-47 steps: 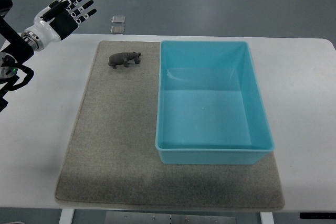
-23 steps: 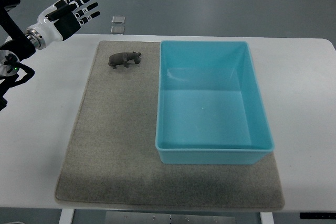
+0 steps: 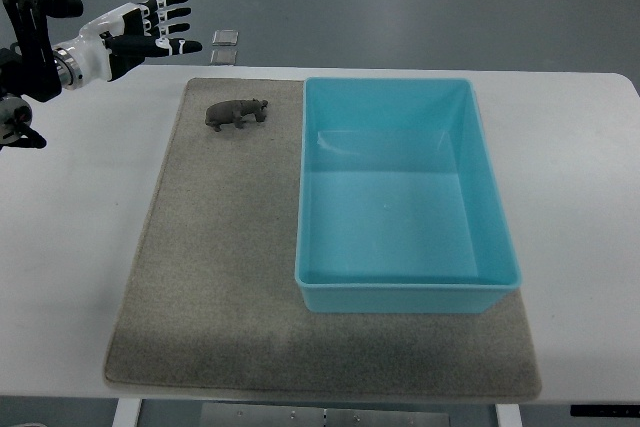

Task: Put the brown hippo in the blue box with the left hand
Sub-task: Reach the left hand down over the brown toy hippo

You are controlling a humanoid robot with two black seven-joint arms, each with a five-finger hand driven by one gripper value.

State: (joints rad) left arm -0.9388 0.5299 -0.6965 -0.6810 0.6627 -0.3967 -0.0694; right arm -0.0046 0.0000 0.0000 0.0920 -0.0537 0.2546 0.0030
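Observation:
A small brown hippo stands on the grey mat near its far left corner, just left of the blue box. The box is open-topped and holds nothing. My left hand hovers above the table's far left edge, up and to the left of the hippo, fingers spread and pointing right, holding nothing. A clear gap separates it from the hippo. The right arm does not show.
The white table carries the mat and box. Two small grey squares lie on the floor beyond the table's far edge.
My left hand has swung rightward and turned flatter, its fingers now pointing right toward the hippo's side. The hippo and box have not moved.

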